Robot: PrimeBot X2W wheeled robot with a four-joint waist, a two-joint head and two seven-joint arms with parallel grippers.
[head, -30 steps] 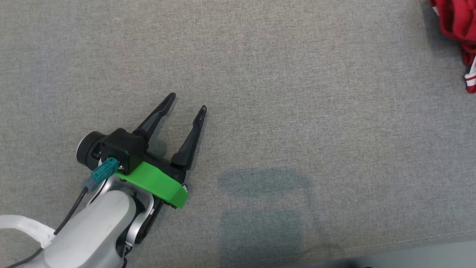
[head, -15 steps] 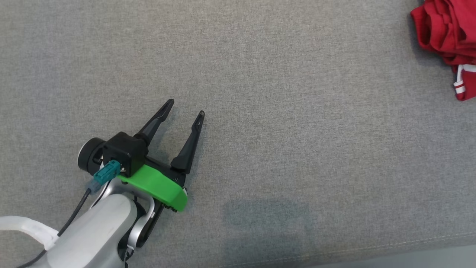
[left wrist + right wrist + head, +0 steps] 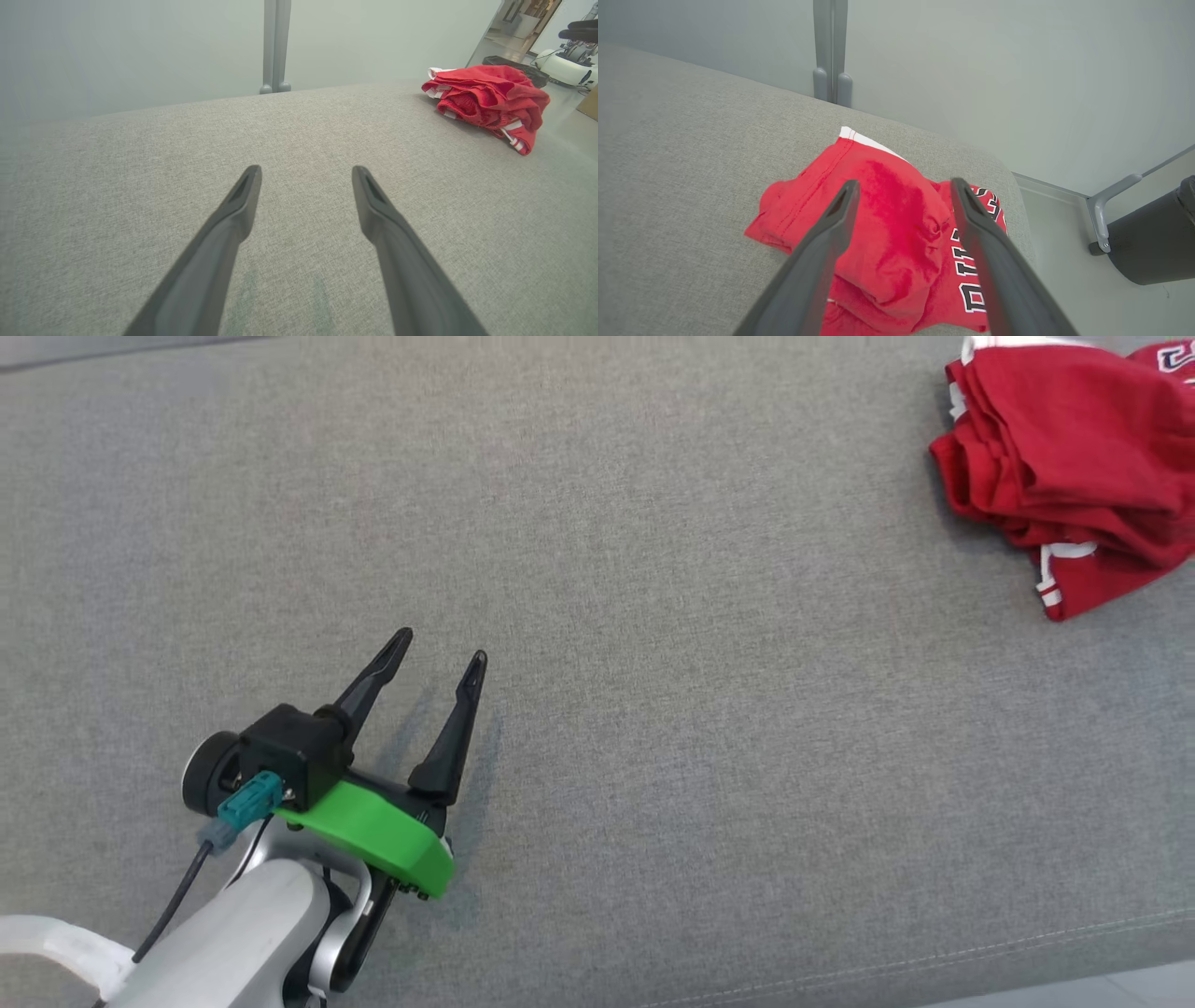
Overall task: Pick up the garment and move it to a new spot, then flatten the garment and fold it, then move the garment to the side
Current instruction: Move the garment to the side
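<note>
The garment (image 3: 1055,476) is a crumpled red piece with white trim, and it lies at the far right of the grey fabric surface (image 3: 653,616), close to the far edge. Going from the left in the head view, we first see the pale forearm at the near left corner, and then the left gripper (image 3: 441,646) with its green plate. Its two dark fingers are spread apart with nothing between them, and they point to the far side. Its shadow falls just beside it on the fabric. In the middle we see bare grey fabric, so the left gripper is well apart from the garment.

In the left wrist view the garment sits to the right, near the edge of the surface. In the right wrist view the right gripper (image 3: 904,183) has its fingers spread too, and the red cloth with black and white letters shows between them. The fingers do not touch the cloth.
</note>
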